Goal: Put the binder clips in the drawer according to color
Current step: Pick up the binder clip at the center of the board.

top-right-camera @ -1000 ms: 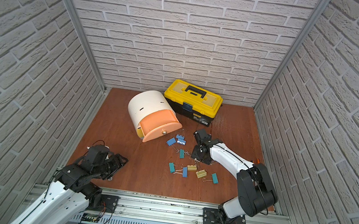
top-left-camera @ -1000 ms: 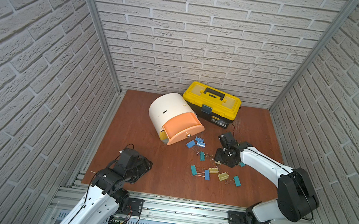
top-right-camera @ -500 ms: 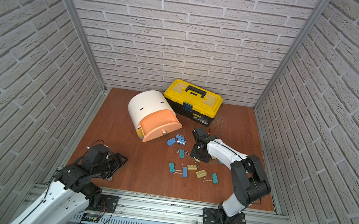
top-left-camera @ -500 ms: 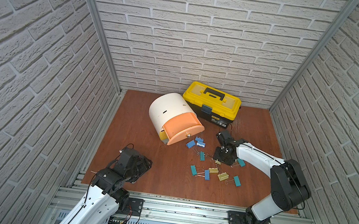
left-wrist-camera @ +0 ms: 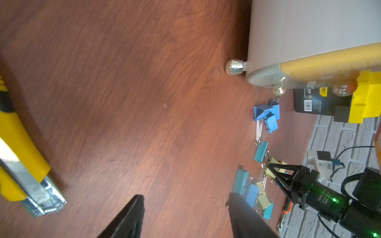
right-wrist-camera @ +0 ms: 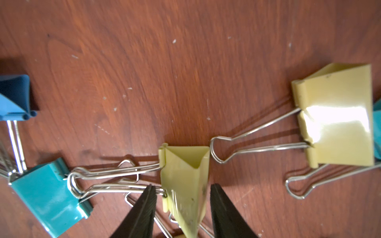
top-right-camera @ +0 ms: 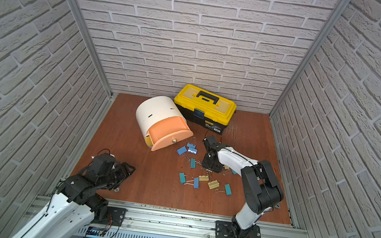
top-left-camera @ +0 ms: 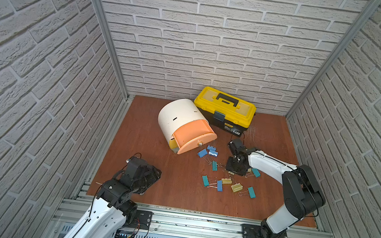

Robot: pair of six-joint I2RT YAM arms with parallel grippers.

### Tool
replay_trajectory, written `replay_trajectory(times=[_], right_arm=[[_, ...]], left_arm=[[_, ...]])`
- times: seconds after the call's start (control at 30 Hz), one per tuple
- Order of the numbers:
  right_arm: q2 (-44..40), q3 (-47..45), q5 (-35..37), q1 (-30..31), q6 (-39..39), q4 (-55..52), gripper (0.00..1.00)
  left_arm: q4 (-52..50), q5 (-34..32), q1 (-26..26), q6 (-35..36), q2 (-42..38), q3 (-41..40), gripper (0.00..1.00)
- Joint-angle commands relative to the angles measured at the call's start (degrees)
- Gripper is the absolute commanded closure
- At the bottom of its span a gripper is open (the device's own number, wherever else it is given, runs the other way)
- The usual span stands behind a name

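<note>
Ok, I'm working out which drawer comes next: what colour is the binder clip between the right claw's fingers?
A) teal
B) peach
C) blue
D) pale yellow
D: in the right wrist view the right claw straddles a pale yellow binder clip, while the teal clip lies off to one side of it.
</note>
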Motion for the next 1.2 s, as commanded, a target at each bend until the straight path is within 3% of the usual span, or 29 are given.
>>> replay_trajectory(times=[0.0, 0.47, 0.7, 0.97, 1.17], right_arm=[[0.23, 0.55, 0.94, -0.26, 0.05, 0.94, 0.59], [-3.81, -2.14, -0.73, -0.26, -0.57, 2.43, 0.81], [-7.17, -3.05, -1.26, -0.26, -0.57, 2.23, 0.85], [-10.40, -4.05, -2.66, -0.26, -1.86, 2.04, 0.64], [-7.19, -5.75, -6.44, -0.27, -1.48, 6.08, 0.51]], left_arm=[[0.91, -1.06, -0.42, -0.08, 0.44, 1.38, 0.30], [2.39, -1.69, -0.35, 1.90, 4.15, 6.25, 0.30], [2.75, -1.95, -0.34, 4.20, 7.30, 10.22, 0.29], [3.07, -1.89, -0.38, 4.24, 7.46, 11.08, 0.29], [2.40, -1.91, -0.44, 3.76, 6.16, 10.30, 0.29]])
